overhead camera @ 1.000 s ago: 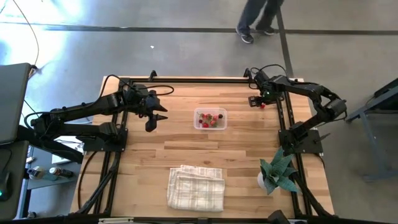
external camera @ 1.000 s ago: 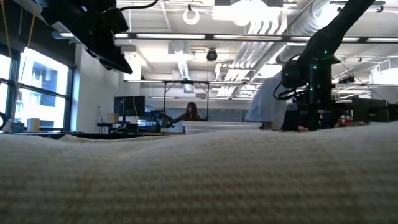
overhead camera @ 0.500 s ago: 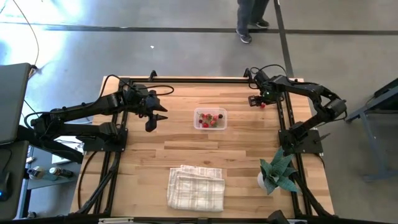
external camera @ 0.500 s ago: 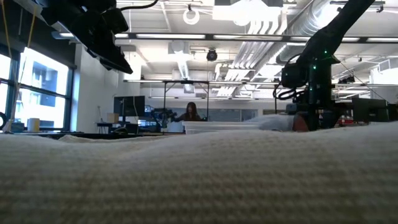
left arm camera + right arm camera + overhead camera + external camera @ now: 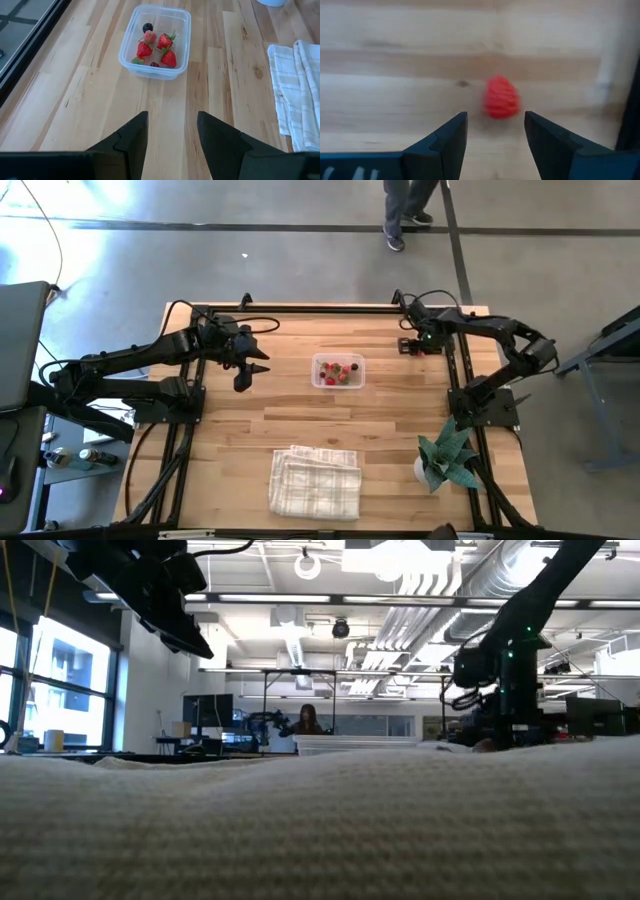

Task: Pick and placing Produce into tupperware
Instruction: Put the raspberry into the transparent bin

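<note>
The clear tupperware [image 5: 338, 370] stands mid-table with several red pieces and a dark one inside; it also shows in the left wrist view [image 5: 156, 42]. One red, ridged piece of produce [image 5: 501, 97] lies on the wood near the table's far right corner. My right gripper [image 5: 495, 120] is open just short of it, one finger toward each side, touching nothing; in the high view the gripper [image 5: 408, 345] sits at the far right. My left gripper [image 5: 248, 372] is open and empty, held above the table left of the tupperware [image 5: 172, 117].
A white checked folded cloth [image 5: 315, 482] lies near the front edge. A small potted plant [image 5: 447, 458] stands at the front right. Black frame rails [image 5: 455, 370] run along the table's sides. A person's legs [image 5: 405, 210] show beyond the far edge.
My right gripper has gone down a little toward the table at the red piece, which its arm now covers in the high view. The person beyond the far edge is still there.
</note>
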Robot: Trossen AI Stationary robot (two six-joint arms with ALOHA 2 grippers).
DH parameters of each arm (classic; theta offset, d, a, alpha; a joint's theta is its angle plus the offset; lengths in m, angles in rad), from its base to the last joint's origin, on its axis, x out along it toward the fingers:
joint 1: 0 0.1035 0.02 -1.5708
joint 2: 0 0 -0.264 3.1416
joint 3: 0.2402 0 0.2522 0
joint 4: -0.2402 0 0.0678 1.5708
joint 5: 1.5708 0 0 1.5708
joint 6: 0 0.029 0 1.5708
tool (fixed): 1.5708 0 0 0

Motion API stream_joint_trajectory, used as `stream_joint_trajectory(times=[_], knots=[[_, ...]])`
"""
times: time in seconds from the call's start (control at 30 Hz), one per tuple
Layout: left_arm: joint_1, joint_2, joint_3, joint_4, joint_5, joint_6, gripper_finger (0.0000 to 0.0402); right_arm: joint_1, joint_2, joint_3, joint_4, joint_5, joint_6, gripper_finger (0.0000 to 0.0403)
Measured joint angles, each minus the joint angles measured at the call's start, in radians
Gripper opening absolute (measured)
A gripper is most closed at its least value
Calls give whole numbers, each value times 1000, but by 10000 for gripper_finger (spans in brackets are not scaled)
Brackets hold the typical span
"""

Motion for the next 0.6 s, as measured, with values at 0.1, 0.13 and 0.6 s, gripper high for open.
stream_joint_trajectory(times=[0.1, 0.13, 0.6], knots=[[0, 0, 0, 0, 0, 0, 159, 3, 0, -35, 21, -2, 40, 188], [0, 0, 0, 0, 0, 0, 159, 2, -1, -39, 27, -2, 56, 188], [0, 0, 0, 0, 0, 0, 159, -4, 0, -17, 96, -41, 116, 188]])
